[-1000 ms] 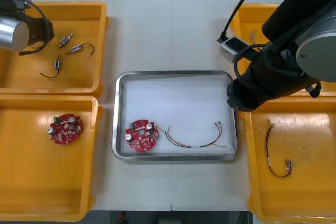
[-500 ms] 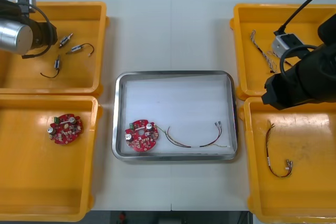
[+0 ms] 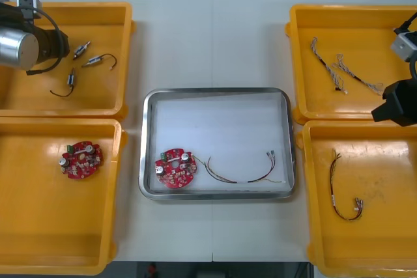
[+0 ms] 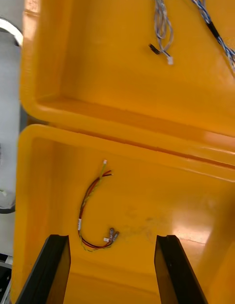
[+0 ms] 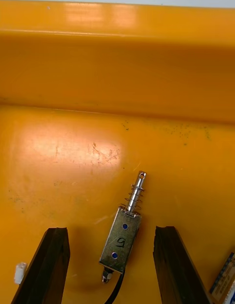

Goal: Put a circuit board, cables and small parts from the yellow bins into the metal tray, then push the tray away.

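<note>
**Small metal part between my left fingers: grip the body, not the pin**

My left gripper (image 5: 110, 230) hangs low in the far left bin (image 3: 98, 99), fingers spread wide with nothing in them. A small metal part (image 5: 121, 238) lies flat on the bin floor between them. It has a boxy metal body, a thin pin with a fine spring at the end that points to the bin wall, and a black lead trailing from the other end.

I judge it rigid, light and dense for its size. Its smooth flat sides could slip or twist if I pinch off-centre. The pin and spring look delicate, and the lead is limp and would only drag. So I would close across the two long sides of the body at mid-length, since it lies a little askew to my fingers.

The metal tray (image 3: 146, 141) sits mid-table, well apart to the right. It already holds a circuit board (image 3: 174, 168) and a red and yellow cable (image 3: 220, 177).

My right gripper (image 4: 112, 238) is also spread and empty. It is moving over the border between the two right bins, off to the back right of a second red and yellow cable (image 4: 81, 220).
</note>
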Controlling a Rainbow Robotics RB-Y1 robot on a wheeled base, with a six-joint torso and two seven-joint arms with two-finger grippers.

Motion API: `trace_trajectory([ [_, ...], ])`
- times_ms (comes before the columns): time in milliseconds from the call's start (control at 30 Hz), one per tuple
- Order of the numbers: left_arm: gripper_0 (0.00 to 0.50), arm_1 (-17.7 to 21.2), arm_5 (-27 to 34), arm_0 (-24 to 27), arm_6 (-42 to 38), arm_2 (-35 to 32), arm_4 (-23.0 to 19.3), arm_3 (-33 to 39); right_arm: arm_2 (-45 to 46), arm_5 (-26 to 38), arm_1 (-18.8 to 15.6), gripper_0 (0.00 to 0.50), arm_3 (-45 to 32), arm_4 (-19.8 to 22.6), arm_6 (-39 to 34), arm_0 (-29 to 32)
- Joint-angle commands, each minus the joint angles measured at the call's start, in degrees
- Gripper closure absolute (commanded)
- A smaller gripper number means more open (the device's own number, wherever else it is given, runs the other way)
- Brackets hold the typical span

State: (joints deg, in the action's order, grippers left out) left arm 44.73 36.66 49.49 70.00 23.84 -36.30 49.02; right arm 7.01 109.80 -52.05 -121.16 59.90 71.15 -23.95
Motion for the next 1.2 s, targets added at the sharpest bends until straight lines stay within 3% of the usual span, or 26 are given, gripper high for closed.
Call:
trace_trajectory([
  [33, 0.014, -0.3, -0.9, 2.7, 3.9, 2.0, -1.1, -0.1, 1.1, 0.2, -3.1, 0.000, 5.1, 0.0, 7.8, -2.7],
  [200, 0.127, -0.3, -1.6, 2.7, 3.9, 2.5, -1.8, -0.4, 0.1, 0.2, -3.1, 0.000, 11.5, -3.2, 15.6, -5.5],
  [433, 0.206, -0.3, -1.7, 2.6, 4.1, 3.1, -1.8, -0.4, -5.4, -1.4, -3.1, 0.000, 19.6, -8.6, 23.2, -11.6],
  [600, 0.365, -0.3, -2.0, 2.6, 4.1, 3.1, -1.8, -0.4, -8.6, -5.7, -3.1, 0.000, 29.2, -8.7, 30.8, -16.8],
  [733, 0.449, -0.3, -2.0, 2.6, 4.3, 3.1, -1.6, -0.4, -10.2, -8.6, -2.6, 0.000, 35.9, -9.3, 37.0, -20.1],
  [900, 0.500, -0.3, -2.0, 2.6, 4.3, 3.1, -1.3, -0.3, -10.5, -12.1, -1.8, 0.000, 42.4, -10.7, 43.6, -23.0],
  [1067, 0.500, 0.5, -2.0, 2.6, 4.3, 3.1, -2.3, 0.4, -10.5, -15.4, -1.0, 0.000, 47.1, -12.4, 48.9, -24.7],
  [1200, 0.500, 2.1, -0.1, 2.6, 4.6, 3.1, -6.1, 2.4, -10.5, -19.3, 0.2, 0.000, 50.8, -14.1, 53.7, -25.7],
])
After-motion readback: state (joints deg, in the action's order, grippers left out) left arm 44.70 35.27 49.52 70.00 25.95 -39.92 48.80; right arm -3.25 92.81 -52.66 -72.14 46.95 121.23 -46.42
